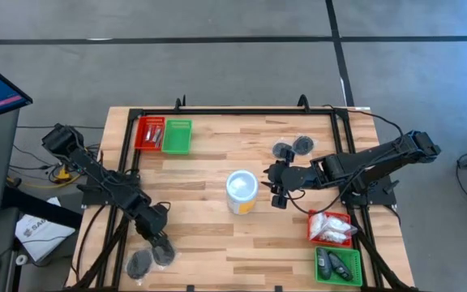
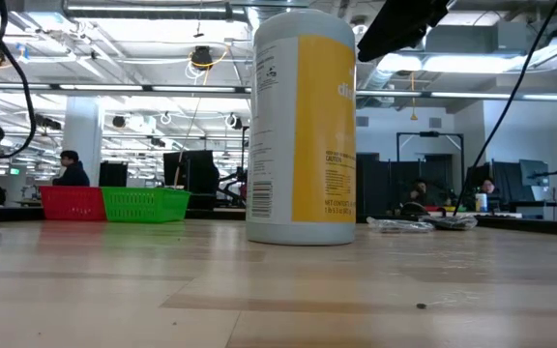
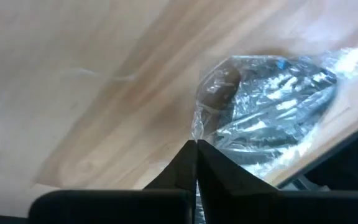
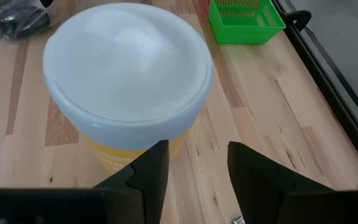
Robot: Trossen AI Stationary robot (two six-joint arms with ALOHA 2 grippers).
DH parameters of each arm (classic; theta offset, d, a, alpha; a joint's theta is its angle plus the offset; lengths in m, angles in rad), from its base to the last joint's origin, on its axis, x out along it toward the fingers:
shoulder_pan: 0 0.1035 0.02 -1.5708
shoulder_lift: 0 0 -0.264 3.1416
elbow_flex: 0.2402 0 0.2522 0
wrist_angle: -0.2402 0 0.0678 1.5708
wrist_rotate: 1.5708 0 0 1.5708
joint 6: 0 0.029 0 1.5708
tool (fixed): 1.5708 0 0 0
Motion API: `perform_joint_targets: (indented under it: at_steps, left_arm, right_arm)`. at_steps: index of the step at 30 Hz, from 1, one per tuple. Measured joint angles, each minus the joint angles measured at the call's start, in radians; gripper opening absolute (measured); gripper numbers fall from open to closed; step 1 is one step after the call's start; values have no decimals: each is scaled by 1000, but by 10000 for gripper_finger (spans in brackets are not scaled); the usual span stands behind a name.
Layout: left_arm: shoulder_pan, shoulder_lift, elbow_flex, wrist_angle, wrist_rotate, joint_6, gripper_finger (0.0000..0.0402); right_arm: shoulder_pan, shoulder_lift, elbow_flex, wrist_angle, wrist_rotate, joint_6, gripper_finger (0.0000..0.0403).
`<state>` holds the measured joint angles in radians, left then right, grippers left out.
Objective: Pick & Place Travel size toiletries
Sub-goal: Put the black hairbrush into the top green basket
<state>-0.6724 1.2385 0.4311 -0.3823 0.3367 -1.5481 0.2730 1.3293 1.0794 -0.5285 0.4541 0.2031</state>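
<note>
Hovering just right of the white cup point(image 1: 242, 191) at the middle of the wooden table point(image 1: 217, 166), the right gripper point(image 1: 277, 188) has its jaws spread with nothing between them; the right wrist view looks down on the cup's white lid and yellow body, with the fingers point(image 4: 148, 171) apart in front of it. The left gripper point(image 1: 159, 243) is down at the table's near left corner with its jaws pressed together, their tips touching the edge of a dark round piece in crinkly clear wrap point(image 3: 269, 102); whether any of the wrap is pinched, I cannot tell. In the high view two such dark wrapped pieces point(image 1: 151, 258) lie side by side at that corner, and two more point(image 1: 293, 148) sit near the far right, just beyond the right gripper. White sachets point(image 1: 329, 226) fill a red tray point(image 1: 311, 235) on the right side, with dark items in the green tray point(image 1: 319, 276) just nearer. Another red tray point(image 1: 140, 139) and green tray point(image 1: 177, 148) sit together at the far left.
</note>
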Motion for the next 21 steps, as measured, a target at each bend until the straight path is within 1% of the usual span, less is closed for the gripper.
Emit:
perform_joint_targets:
  at_steps: [9, 21]
  left_arm:
    - [0, -1, 45, -3, -43, 30, 0]
    - [68, -1, 144, -7, -126, 186, 0]
  right_arm:
    - [-1, 0, 0, -1, 0, -1, 154]
    - [-1, 0, 0, -2, 0, -3, 154]
